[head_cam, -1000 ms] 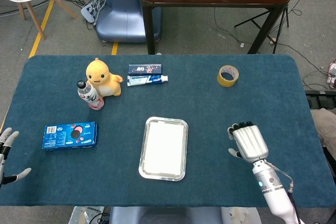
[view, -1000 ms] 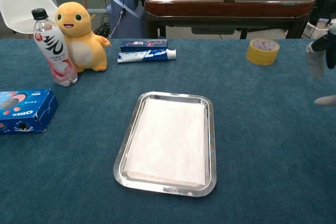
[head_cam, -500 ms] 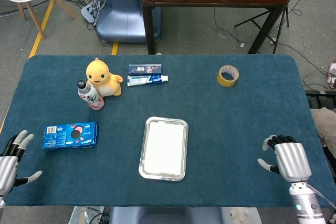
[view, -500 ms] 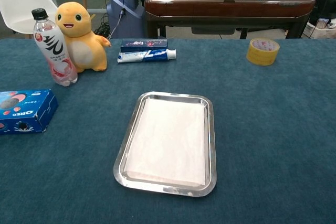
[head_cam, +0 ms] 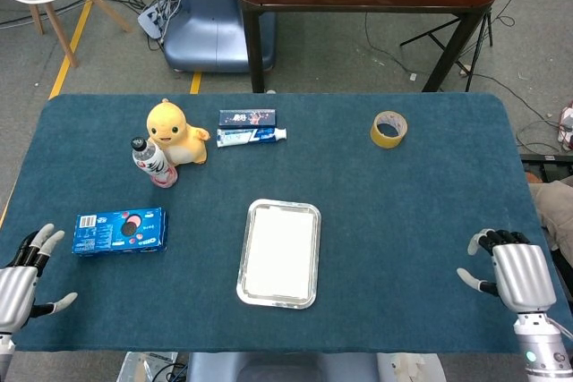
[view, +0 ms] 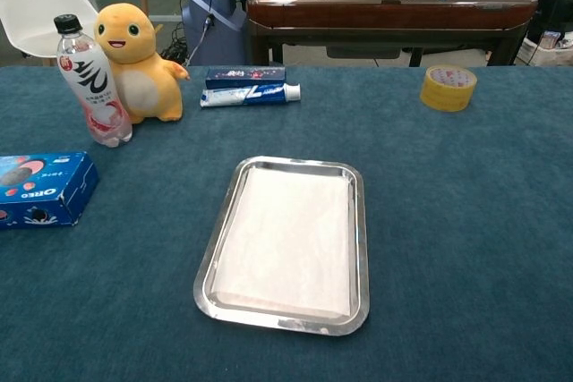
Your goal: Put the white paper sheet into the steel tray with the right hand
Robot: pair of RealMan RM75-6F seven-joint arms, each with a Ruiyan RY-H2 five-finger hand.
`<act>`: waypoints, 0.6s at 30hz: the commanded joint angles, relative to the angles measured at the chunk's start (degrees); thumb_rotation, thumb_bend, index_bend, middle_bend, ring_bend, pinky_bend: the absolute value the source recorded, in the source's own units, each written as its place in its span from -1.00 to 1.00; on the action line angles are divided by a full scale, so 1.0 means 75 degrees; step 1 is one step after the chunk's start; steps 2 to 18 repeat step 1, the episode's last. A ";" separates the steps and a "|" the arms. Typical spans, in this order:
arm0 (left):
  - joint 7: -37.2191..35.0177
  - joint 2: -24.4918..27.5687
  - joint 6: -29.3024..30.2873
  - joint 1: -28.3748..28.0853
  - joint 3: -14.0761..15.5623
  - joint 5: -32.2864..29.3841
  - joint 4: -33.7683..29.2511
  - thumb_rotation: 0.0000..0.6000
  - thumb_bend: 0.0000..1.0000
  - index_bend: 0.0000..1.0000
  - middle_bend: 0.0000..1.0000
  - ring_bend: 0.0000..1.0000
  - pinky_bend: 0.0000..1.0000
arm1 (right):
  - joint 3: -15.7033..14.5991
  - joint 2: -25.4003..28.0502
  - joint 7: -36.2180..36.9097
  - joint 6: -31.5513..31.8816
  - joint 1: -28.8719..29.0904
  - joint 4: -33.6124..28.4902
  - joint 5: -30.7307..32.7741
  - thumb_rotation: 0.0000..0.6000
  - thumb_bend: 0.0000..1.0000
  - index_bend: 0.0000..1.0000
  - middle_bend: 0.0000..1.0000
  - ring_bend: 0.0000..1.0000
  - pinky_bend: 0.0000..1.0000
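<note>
White paper sheet (view: 285, 241) lies flat inside the steel tray (view: 208, 266), filling almost the whole floor with only a thin strip of bare metal showing round it, so the placing looks done.

Far off to the left of the right hand, the left hand (head_cam: 16, 280) sits at the table's near left corner, holding nothing, fingers apart; it has crept a little further into the head view over the last second. Just beyond it is the blue biscuit box (head_cam: 119, 230), and further back the bottle (head_cam: 153, 162) leans against the yellow toy (head_cam: 172, 132).

The tray rests well to the left of the right hand, between the two hands, near the front edge.

The right hand (head_cam: 514, 274) has pulled away from the tray toward the table's near right corner and has left the chest view altogether. It carries nothing, fingers loosely spread. That retreat, with the sheet lying smooth, unwrinkled and square to the rim, suggests the task is finished and the arm is returning to rest.
</note>
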 commanded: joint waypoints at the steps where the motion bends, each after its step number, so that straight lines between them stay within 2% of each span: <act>1: -0.0027 -0.0010 -0.0049 -0.0029 -0.0021 -0.0046 0.0021 1.00 -0.86 -0.78 -0.91 -0.95 -0.18 | 0.0101 0.0007 0.0008 -0.0081 -0.0022 0.0028 0.0112 1.00 -0.94 0.14 -0.01 -0.14 -0.18; 18: -0.0027 -0.0010 -0.0049 -0.0029 -0.0021 -0.0046 0.0021 1.00 -0.86 -0.78 -0.91 -0.95 -0.18 | 0.0101 0.0007 0.0008 -0.0081 -0.0022 0.0028 0.0112 1.00 -0.94 0.14 -0.01 -0.14 -0.18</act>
